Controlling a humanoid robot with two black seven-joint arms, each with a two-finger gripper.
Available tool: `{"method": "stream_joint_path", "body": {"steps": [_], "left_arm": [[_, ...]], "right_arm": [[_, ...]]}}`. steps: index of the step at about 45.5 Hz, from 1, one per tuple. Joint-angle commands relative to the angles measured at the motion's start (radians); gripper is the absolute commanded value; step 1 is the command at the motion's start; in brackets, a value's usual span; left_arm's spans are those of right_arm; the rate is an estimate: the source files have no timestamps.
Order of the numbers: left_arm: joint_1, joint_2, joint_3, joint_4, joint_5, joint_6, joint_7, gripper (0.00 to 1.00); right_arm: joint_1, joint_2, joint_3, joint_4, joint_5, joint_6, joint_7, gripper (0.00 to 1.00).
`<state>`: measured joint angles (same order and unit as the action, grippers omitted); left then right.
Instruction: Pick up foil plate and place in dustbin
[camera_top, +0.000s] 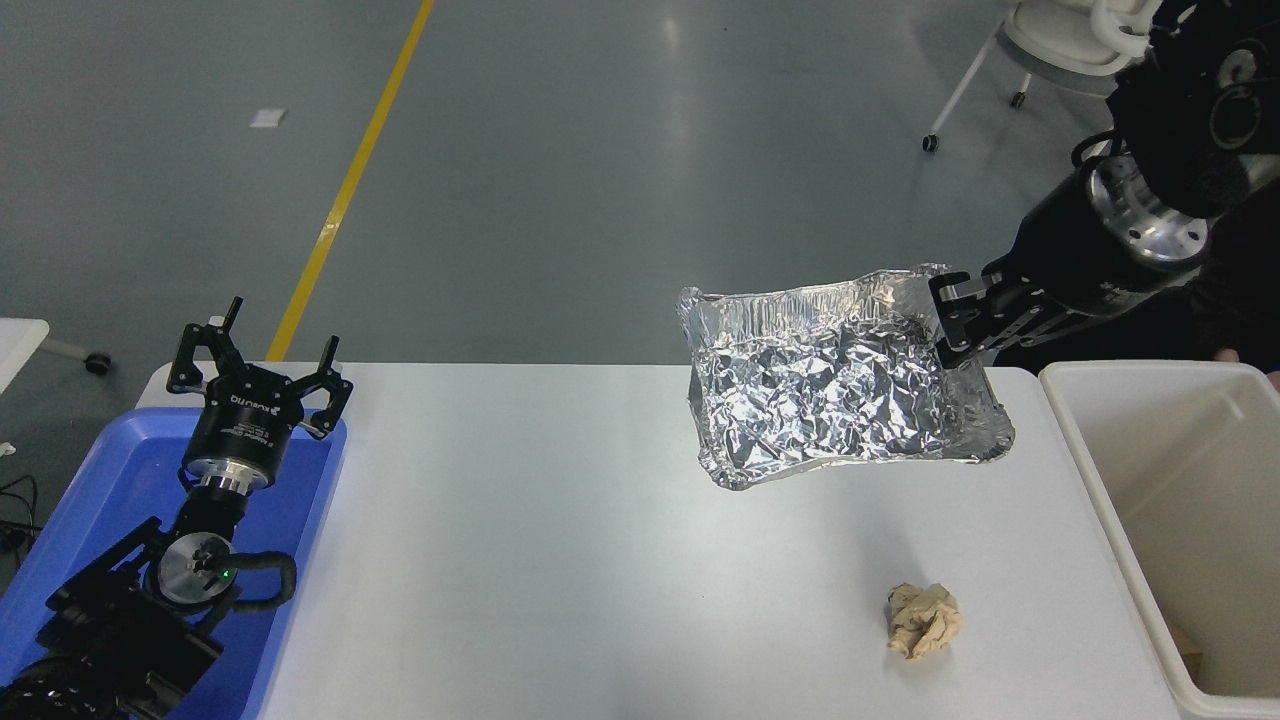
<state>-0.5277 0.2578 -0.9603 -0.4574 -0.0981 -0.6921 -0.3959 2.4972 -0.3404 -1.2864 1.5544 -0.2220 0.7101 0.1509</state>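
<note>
The foil plate (835, 390), a crumpled shiny silver tray, hangs high above the table, tilted. My right gripper (955, 320) is shut on its right rim and holds it in the air, left of the dustbin (1120, 480), the cream bin at the table's right edge. My left gripper (262, 365) is open and parked at the lower left above the blue tray.
A small tan crumpled paper ball (924, 620) lies on the white table (520, 540) near the front right. A blue tray (90, 500) sits at the left edge. A person's dark sleeve (1230, 300) is behind the bin. A white chair (1060, 50) stands on the floor beyond.
</note>
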Motion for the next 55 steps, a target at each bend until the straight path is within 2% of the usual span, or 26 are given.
{"method": "stream_joint_path", "body": {"steps": [1, 6, 10, 21, 26, 33, 37, 43, 46, 55], "left_arm": [[0.000, 0.000, 0.000, 0.000, 0.000, 0.000, 0.000, 1.00], [0.000, 0.000, 0.000, 0.000, 0.000, 0.000, -0.001, 1.00], [0.000, 0.000, 0.000, 0.000, 0.000, 0.000, -0.001, 1.00], [0.000, 0.000, 0.000, 0.000, 0.000, 0.000, -0.001, 1.00], [0.000, 0.000, 0.000, 0.000, 0.000, 0.000, -0.001, 1.00], [0.000, 0.000, 0.000, 0.000, 0.000, 0.000, -0.001, 1.00], [0.000, 0.000, 0.000, 0.000, 0.000, 0.000, -0.001, 1.00], [0.000, 0.000, 0.000, 0.000, 0.000, 0.000, -0.001, 1.00], [-0.001, 0.000, 0.000, 0.000, 0.000, 0.000, -0.001, 1.00], [-0.001, 0.000, 0.000, 0.000, 0.000, 0.000, -0.001, 1.00]], "right_arm": [[0.052, -0.011, -0.073, 0.021, 0.001, 0.019, -0.001, 0.00], [0.054, -0.084, -0.122, 0.007, -0.023, 0.022, -0.001, 0.00], [0.054, -0.166, -0.174, -0.020, -0.124, 0.022, 0.001, 0.00], [-0.033, -0.534, -0.243, -0.305, -0.404, 0.020, 0.002, 0.00], [-0.148, -0.633, -0.217, -0.520, -0.422, 0.012, 0.013, 0.00], [-0.429, -0.726, -0.071, -0.753, -0.422, -0.011, 0.062, 0.00], [-0.618, -0.761, 0.071, -0.836, -0.422, -0.040, 0.059, 0.00], [-0.932, -0.755, 0.300, -0.933, -0.405, -0.125, 0.047, 0.00], [-1.122, -0.738, 0.465, -0.993, -0.387, -0.168, 0.022, 0.00], [-1.464, -0.617, 0.703, -1.171, -0.195, -0.259, -0.040, 0.00]]}}
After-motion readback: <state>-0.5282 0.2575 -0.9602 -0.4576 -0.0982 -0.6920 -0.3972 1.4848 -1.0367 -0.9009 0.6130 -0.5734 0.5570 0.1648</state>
